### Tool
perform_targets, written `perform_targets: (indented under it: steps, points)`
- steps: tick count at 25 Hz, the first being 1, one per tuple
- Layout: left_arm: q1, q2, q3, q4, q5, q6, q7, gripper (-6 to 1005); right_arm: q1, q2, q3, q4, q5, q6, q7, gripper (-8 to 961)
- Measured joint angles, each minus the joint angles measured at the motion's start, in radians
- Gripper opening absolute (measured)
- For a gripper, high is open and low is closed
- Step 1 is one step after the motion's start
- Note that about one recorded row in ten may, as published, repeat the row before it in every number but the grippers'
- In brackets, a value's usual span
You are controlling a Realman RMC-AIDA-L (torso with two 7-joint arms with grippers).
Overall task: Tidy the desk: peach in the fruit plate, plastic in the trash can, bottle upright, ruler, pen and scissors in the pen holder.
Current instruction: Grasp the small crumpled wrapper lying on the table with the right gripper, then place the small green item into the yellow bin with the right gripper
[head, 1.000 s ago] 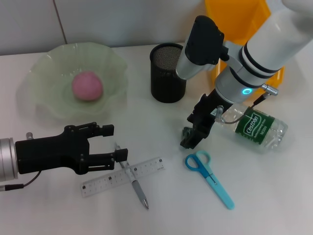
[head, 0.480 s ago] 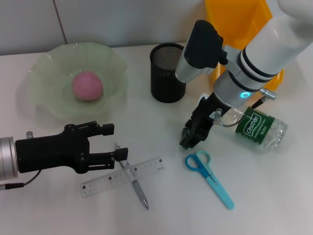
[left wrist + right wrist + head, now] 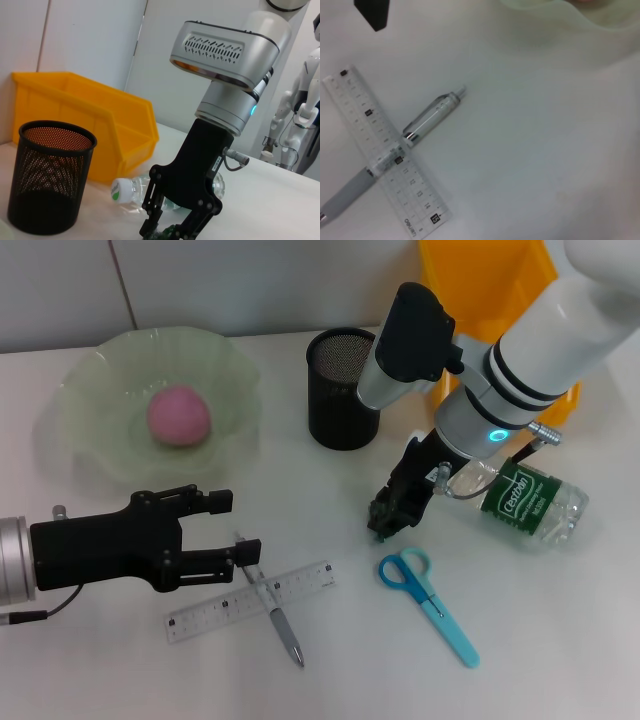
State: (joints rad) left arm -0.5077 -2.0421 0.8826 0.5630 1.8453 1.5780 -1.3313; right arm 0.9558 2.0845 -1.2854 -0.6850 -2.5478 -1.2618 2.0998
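Observation:
The pink peach (image 3: 179, 415) lies in the pale green fruit plate (image 3: 100, 365). The bottle (image 3: 525, 500) lies on its side, its cap (image 3: 120, 189) pointing toward the black mesh pen holder (image 3: 343, 390). My right gripper (image 3: 385, 520) hangs low beside that cap, fingers closing on a small greenish scrap (image 3: 167, 231), apparently the plastic. Blue scissors (image 3: 428, 600) lie flat just in front of it. The pen (image 3: 272, 605) crosses the ruler (image 3: 215, 613) near the table's front. Just behind them, my left gripper (image 3: 240, 528) is open and holds nothing.
The yellow trash can (image 3: 490, 280) stands at the back right, behind the right arm and beside the pen holder (image 3: 47, 175). A white wall closes off the back of the table. In the left wrist view, another robot (image 3: 300, 115) stands far off.
My right gripper has shifted slightly down. The left arm has barely moved.

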Motion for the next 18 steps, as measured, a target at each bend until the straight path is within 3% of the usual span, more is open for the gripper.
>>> perform_targets:
  steps: [8,15,17,18]
  points:
    - [-0.001,0.005,-0.001,0.000,0.000,0.001,0.004,829,-0.033,-0.004,0.019,-0.084,0.047,-0.034,0.012,343]
    - [-0.003,0.006,0.002,0.001,0.000,0.001,0.007,829,-0.134,-0.014,0.032,-0.387,0.037,-0.156,0.116,276]
    - [-0.003,0.006,0.002,0.001,0.000,0.001,0.007,829,-0.171,-0.019,0.080,-0.535,0.009,-0.199,0.165,257]
    - [-0.003,0.006,0.002,0.001,0.000,0.001,0.007,829,-0.171,-0.019,0.080,-0.535,0.009,-0.199,0.165,249]
